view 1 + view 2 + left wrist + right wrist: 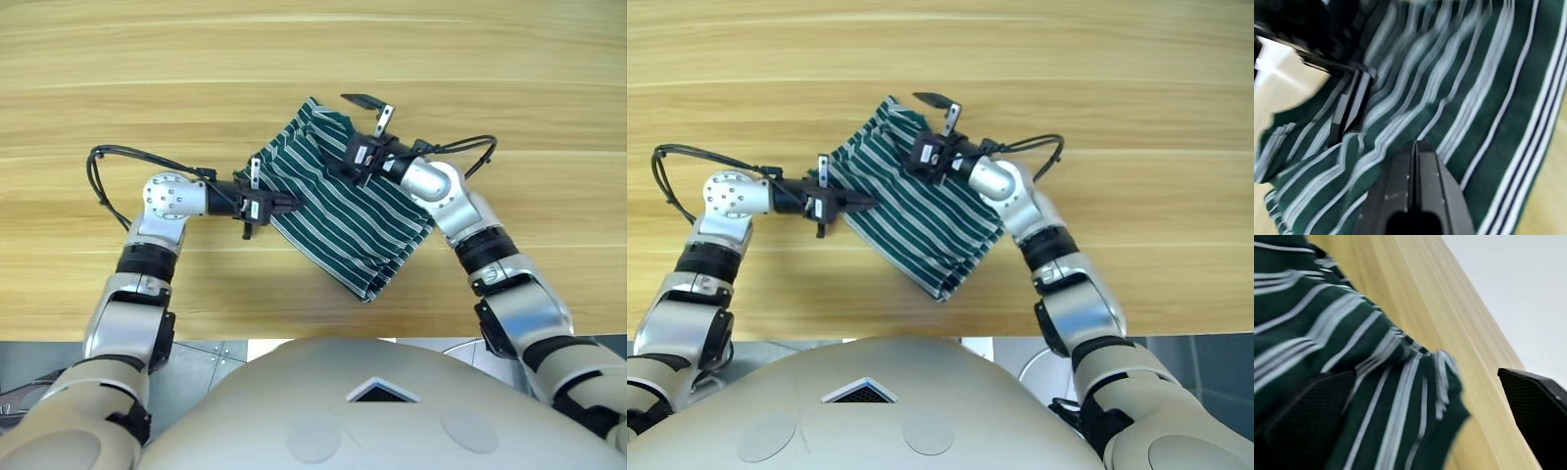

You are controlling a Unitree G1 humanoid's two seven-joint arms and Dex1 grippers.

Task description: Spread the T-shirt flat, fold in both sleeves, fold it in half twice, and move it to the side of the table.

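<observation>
1. Roughly in the middle of a light wooden table [147, 59] lies a dark green T-shirt [353, 220] with thin white stripes. It is folded into a compact, roughly square bundle, turned so that one corner points toward the robot and the opposite corner points away.
2. From the robot's left, the left gripper [289, 204] points sideways at the shirt's left corner, with its tip well in over the cloth. In the left wrist view its two fingers [1400, 176] are pressed flat together over the striped fabric. Whether any cloth is pinched between them cannot be told.
3. From the robot's right, the right arm crosses above the shirt's right edge, bringing the right gripper [345, 117] to the far corner. Its jaws are spread wide: one finger [364, 101] sticks up clear of the cloth, above the bare table beyond the shirt.
4. In the right wrist view the other finger [1308, 416] sits low against the fabric, and the rumpled far corner of the shirt lies in the gap between the two fingers.
5. Along the near right edge, the stacked hems of the folded layers show.
</observation>
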